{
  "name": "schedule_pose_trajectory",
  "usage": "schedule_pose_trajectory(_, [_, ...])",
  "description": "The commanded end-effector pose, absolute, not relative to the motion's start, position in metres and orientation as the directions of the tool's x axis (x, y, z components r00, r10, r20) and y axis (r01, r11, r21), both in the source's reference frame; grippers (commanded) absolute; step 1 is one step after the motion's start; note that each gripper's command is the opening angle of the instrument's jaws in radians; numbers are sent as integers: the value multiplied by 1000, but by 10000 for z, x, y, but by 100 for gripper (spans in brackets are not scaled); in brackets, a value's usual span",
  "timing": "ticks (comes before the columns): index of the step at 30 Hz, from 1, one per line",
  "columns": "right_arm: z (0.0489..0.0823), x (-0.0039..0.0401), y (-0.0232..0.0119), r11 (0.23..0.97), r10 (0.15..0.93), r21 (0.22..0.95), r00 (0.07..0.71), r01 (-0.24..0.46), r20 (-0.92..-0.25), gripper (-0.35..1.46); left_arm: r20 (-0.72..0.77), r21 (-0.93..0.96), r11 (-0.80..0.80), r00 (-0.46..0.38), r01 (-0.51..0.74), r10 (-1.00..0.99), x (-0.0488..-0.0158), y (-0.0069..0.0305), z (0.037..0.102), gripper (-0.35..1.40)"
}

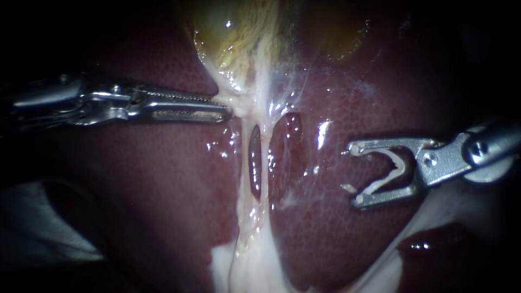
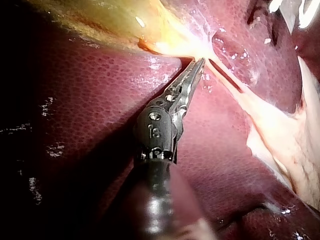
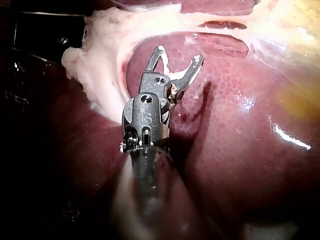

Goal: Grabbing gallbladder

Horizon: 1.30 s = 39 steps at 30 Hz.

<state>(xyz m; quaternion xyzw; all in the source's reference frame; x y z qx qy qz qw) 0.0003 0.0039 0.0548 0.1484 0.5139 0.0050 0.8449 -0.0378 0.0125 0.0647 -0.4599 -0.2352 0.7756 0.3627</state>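
Left instrument [image 1: 227, 111], jaws closed together, touches pale tissue under the gallbladder [image 1: 239, 32] at 12 o'clock. Right instrument [image 1: 351, 176] gapes with an open pale clip over liver [image 1: 325, 239] at 3 o'clock.

Liver and pale tissue around the claws

Dark red liver [image 1: 135, 179] lies under the left claw [image 1: 227, 111] and the right claw [image 1: 353, 176]. A pale band of tissue [image 1: 255, 244] runs between them, meeting the left claw's tip and splitting around a dark slit [image 1: 255, 168].
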Motion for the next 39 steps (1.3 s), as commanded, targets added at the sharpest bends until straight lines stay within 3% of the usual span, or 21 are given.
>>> schedule_pose_trajectory(1, [548, 3, 39, 956, 161, 256, 472, 144, -867, 50, -541, -706, -623, -313, -335, 781, -376, 126, 643, -35])
schedule_pose_trajectory(10, [548, 3, 39, 956, 161, 256, 472, 144, -867, 50, -532, -721, -615, -314, -320, 786, -364, 139, 618, -35])
schedule_pose_trajectory(24, [548, 2, 39, 956, 161, 256, 471, 145, -867, 50, -522, -721, -597, -290, -351, 802, -315, 179, 578, -35])
schedule_pose_trajectory(39, [548, 2, 39, 956, 161, 256, 471, 145, -867, 50, -521, -722, -596, -289, -353, 803, -315, 178, 575, -35])
